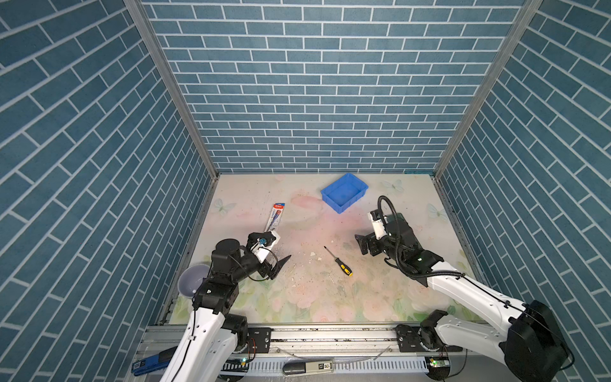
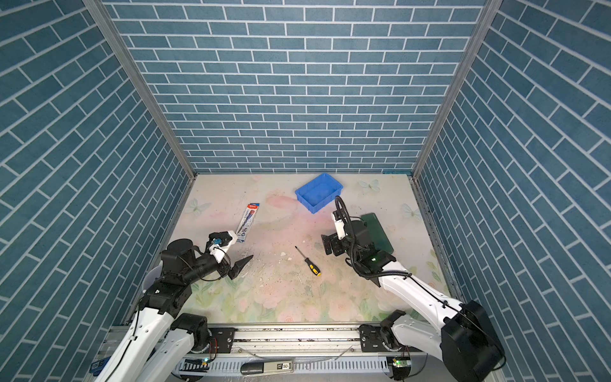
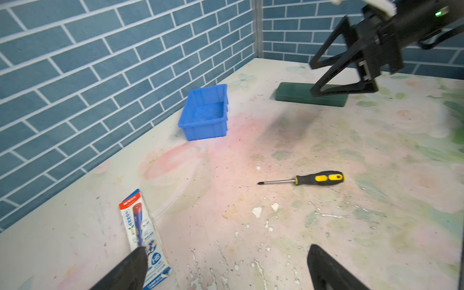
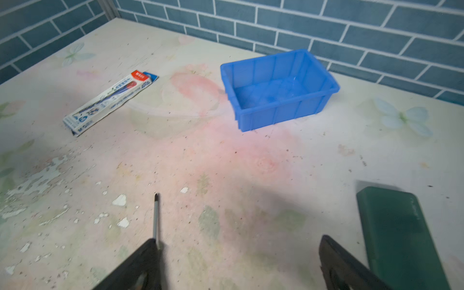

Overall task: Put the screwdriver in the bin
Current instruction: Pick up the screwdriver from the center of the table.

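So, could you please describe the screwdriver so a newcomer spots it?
Midway across the floral tabletop, nearer the robot than the bright blue plastic bin, lies a small screwdriver. Its thin metal shaft and black-and-yellow handle set it apart from the flat red-white-blue package.

Shows right gripper [image 4: 237, 239] spread wide above table [image 4: 226, 163], screwdriver [image 4: 156, 216] shaft poking out past one jaw; empty bin [image 4: 281, 110] farther off, package [image 4: 110, 100] to left, green slab [image 4: 401, 238] close on right.
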Motion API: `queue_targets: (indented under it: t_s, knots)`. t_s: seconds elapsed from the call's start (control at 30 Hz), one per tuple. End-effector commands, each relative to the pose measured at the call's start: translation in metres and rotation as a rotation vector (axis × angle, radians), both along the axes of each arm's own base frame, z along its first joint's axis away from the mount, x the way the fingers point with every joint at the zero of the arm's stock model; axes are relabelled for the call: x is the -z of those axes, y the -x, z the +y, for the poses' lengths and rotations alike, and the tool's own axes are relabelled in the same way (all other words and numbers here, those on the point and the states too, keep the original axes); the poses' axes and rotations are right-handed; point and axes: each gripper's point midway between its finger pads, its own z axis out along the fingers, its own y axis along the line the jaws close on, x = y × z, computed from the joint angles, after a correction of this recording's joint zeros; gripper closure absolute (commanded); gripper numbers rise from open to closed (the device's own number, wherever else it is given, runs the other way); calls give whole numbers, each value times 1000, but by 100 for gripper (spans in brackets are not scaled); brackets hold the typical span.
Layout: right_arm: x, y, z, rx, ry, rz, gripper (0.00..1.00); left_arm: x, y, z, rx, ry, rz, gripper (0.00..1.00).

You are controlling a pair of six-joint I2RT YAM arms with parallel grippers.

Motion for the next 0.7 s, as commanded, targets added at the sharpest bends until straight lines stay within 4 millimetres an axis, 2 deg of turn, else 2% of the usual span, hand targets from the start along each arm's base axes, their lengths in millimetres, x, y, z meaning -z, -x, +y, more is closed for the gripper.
queue_targets:
  t_s: [0.0, 0.2, 0.4, 0.57, 0.67]
  knots:
    - [3, 4, 20, 2, -13, 41, 1, 14, 21, -11, 110, -8, 46, 0]
    - [37, 14, 52, -36, 35, 119, 1, 27, 26, -13, 132, -23, 69, 0]
    - [79, 26, 69, -58, 77, 235, 2, 32, 25, -14, 135, -26, 87, 0]
    - [101, 33, 72, -69, 147, 290, 10, 34, 26, -15, 139, -30, 88, 0]
    - [110, 36, 70, -68, 185, 318, 19, 35, 26, -16, 143, -33, 91, 0]
